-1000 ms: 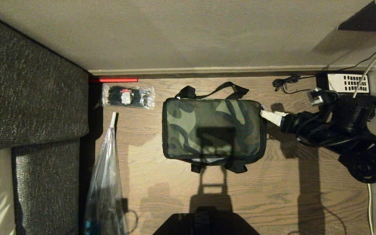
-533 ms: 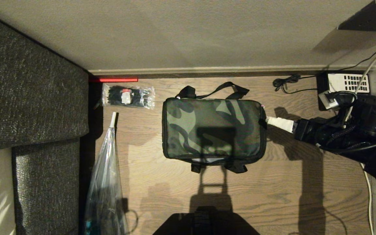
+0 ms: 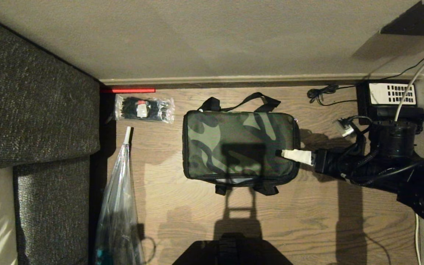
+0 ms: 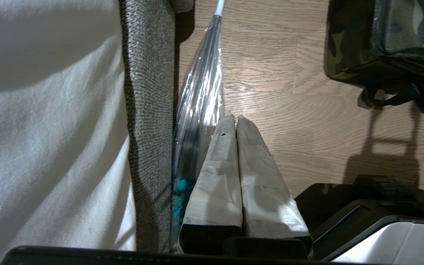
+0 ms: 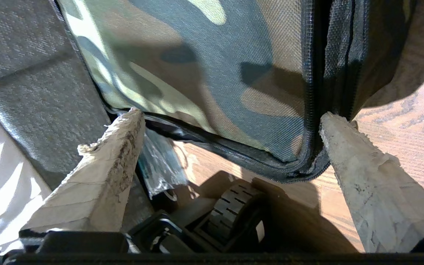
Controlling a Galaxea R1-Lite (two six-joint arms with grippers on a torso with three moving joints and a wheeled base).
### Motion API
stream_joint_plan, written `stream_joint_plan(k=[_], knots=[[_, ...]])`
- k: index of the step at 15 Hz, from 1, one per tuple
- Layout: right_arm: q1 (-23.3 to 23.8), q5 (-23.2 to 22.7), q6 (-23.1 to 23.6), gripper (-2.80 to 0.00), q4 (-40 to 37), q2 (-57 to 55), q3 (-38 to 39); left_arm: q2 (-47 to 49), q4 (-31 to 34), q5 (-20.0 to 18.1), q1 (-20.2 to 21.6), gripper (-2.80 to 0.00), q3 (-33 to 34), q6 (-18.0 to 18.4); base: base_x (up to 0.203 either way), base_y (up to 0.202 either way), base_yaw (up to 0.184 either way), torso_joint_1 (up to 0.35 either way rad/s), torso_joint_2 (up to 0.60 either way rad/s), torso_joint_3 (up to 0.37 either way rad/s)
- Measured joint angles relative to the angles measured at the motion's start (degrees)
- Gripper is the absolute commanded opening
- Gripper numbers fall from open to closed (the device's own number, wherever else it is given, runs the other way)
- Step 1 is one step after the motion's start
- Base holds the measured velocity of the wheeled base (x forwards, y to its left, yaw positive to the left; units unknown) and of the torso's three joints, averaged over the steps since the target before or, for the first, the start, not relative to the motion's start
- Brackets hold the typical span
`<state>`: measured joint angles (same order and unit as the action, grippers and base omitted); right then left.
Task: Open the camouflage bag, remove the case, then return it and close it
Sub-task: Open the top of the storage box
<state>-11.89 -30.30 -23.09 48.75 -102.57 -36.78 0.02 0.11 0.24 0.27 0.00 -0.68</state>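
Observation:
The camouflage bag (image 3: 239,145) lies flat on the wood floor with its lid down and black straps at both long sides. My right gripper (image 3: 285,153) reaches in from the right, its taped fingertips over the bag's right edge toward the near corner. In the right wrist view the right gripper (image 5: 231,113) is open wide, with the bag's zippered corner (image 5: 307,162) between the spread fingers and nothing held. The left gripper (image 4: 235,118) hangs shut and empty near the sofa, away from the bag. The case is hidden.
A grey sofa (image 3: 31,110) fills the left side, with a clear folded umbrella lying beside it. A packet of black zip ties (image 3: 144,108) lies by the wall. A black telephone (image 3: 390,94) and cables (image 3: 322,94) sit at the back right.
The right gripper has slid from the bag's far right corner along its right side toward the near corner, and its tips now overlap the bag's edge. The bag and left arm have not moved.

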Motion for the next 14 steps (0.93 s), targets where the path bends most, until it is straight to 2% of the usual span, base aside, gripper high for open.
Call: stream_joint_plan(k=[3,5,9,12,14], knots=[[-0.8,2.7,0.4,0.0,0.5,-3.0,-2.2,0.0,0.0,0.0,0.0,-2.8,0.0,0.0,0.0,0.0,0.0,0.0,0.0,0.0],[-1.4,5.3,3.0,0.0,1.3,-6.1,-4.5,0.0,0.0,0.0,0.0,-2.8,0.0,0.0,0.0,0.0,0.0,0.0,0.0,0.0],[-1.7,5.9,3.3,0.0,1.1,-8.4,-5.6,0.0,0.0,0.1,0.0,-2.8,0.0,0.0,0.0,0.0,0.0,0.0,0.0,0.0],[-2.8,5.7,-3.4,0.0,0.2,-6.9,-5.7,0.0,0.0,0.0,0.0,-2.8,0.0,0.0,0.0,0.0,0.0,0.0,0.0,0.0],[-3.4,5.7,-5.4,0.0,-0.2,-6.0,-5.9,0.0,0.0,0.0,0.0,-2.8,0.0,0.0,0.0,0.0,0.0,0.0,0.0,0.0]])
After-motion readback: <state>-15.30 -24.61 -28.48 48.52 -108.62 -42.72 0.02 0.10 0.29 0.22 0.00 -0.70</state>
